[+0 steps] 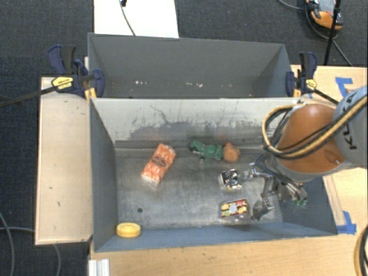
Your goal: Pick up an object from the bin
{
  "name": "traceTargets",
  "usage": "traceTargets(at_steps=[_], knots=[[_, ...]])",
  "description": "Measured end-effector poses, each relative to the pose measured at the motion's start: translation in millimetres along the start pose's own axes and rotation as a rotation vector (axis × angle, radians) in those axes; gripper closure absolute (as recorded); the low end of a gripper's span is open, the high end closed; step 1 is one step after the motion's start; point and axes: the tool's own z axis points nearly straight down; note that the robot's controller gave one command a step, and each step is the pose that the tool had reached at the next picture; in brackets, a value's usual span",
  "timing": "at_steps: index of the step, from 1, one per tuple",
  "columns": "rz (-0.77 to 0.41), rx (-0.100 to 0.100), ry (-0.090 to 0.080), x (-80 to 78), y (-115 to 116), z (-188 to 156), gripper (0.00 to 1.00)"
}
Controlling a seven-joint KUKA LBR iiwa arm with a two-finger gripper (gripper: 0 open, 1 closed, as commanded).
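Packet (234,209), small, flat and printed in several colours, lies on the floor of the grey bin (109,171) at about 5 o'clock, taking the far wall as 12, close to the near wall. The gripper (260,206) is low in the bin just at the packet's 3 o'clock side, and whether the two touch cannot be told. Whether the gripper is set wide or narrow cannot be told either, and nothing is seen held in it. Above it, at the bin's 3 o'clock, sits the arm's rounded orange cover (305,140), with cables (273,132) looped round it. A shiny metal piece (230,179) lies near the packet at its 12 o'clock. Along the far wall a green toy (207,150) lies at 12 o'clock, touching an orange-brown ball (230,152) at 1. An orange-and-white box (158,164) lies tilted at 10 o'clock, and a yellow disc (128,229) sits in the corner at 8 o'clock
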Motion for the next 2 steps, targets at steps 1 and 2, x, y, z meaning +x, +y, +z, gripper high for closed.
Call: traceTargets(at_steps=[1,2], knots=[[-0.017,0.0,0.0,-56.6,-12.2,15.7,0.0],[-0.08,0.004,-0.011,10.8,32.3,25.5,1.0]])
